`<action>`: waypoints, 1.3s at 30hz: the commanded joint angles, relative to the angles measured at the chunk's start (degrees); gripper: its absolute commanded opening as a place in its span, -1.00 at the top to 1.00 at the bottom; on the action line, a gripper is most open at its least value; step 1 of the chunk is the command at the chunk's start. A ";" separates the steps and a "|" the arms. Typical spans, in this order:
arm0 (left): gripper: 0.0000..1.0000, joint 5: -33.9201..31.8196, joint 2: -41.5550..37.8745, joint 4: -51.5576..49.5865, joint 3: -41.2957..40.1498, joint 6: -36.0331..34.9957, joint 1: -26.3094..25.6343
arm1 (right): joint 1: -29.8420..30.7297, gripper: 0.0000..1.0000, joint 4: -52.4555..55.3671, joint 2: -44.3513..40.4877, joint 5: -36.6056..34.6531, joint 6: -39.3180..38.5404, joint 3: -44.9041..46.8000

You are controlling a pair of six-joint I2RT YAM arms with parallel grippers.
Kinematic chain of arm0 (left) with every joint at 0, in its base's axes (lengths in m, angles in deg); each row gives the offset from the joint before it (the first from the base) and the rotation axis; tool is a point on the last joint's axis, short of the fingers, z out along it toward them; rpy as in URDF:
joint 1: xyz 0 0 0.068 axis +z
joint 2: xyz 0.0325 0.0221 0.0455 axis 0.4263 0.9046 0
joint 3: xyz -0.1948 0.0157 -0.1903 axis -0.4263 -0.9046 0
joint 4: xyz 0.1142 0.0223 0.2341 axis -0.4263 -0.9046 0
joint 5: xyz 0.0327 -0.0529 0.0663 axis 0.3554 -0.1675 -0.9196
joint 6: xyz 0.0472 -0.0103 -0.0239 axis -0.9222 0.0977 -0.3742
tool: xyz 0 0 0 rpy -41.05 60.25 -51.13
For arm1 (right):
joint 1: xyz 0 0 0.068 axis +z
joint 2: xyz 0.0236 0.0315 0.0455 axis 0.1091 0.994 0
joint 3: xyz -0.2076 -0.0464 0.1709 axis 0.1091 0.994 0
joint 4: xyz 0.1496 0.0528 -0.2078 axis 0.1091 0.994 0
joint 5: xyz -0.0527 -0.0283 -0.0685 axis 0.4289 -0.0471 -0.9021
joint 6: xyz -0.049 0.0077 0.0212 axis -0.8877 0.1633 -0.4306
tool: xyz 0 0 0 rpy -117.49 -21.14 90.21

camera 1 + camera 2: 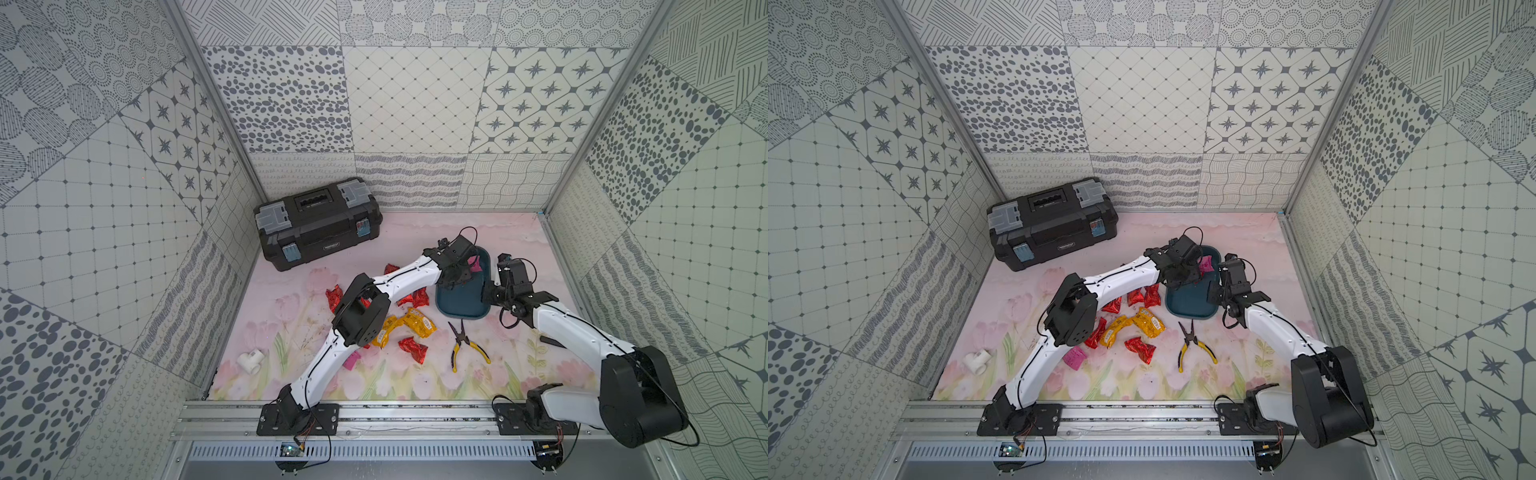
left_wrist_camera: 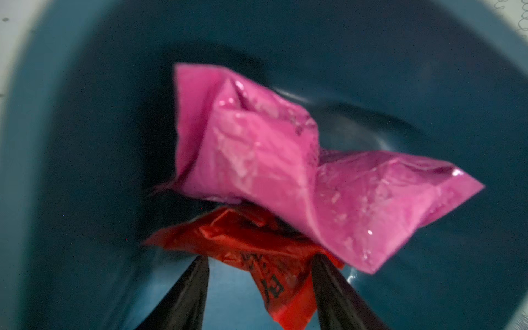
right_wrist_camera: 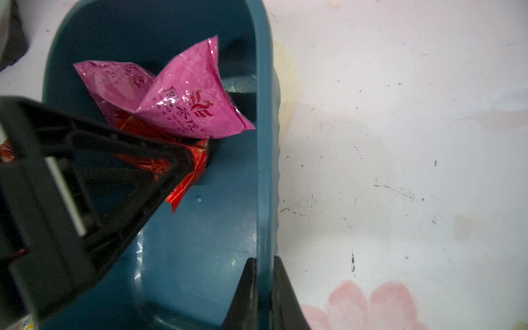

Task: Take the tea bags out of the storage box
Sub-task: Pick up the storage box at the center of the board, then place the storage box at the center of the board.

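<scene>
In both top views the toolbox (image 1: 318,224) stands upper left on the floor. The box (image 1: 461,305) lies right of centre; loose bags (image 1: 419,324) scatter to its left and lower left, pliers (image 1: 460,338) just below it, a fitting (image 1: 251,359) far lower left. In the box a top bag (image 2: 257,148) lies on an under bag (image 2: 257,243). The left gripper (image 2: 258,260) is in the box; the right gripper (image 3: 263,265) straddles its wall.

In both top views much of the box (image 1: 461,307) is hidden by the left arm (image 1: 407,270) — inside, the red packet (image 2: 257,240) is partly covered by the pink packet (image 2: 257,154) — and the box rim is blurred in the left wrist view.
</scene>
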 commanded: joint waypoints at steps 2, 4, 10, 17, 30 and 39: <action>-0.21 0.71 2.80 0.72 3.37 1.12 0.53 | 0.28 1.00 -5.39 -3.09 -0.14 0.58 1.17; -0.06 1.10 3.75 0.83 4.23 1.47 0.60 | 0.29 1.00 -5.37 -3.69 -0.09 0.71 1.48; 0.60 1.06 3.00 0.98 3.54 1.40 0.44 | 0.21 1.00 -4.55 -3.79 -1.27 0.80 1.58; 0.99 -0.28 0.07 1.27 2.44 -0.38 -0.10 | -0.34 1.00 -1.95 -1.77 -2.95 1.10 0.06; 1.00 0.67 -11.27 2.38 -9.53 -4.24 -0.60 | -5.48 1.00 4.42 7.31 1.79 -0.70 -7.80; 1.00 5.85 -23.30 3.56 -23.83 -17.90 3.62 | -8.82 1.00 7.16 11.09 3.57 -2.31 -11.29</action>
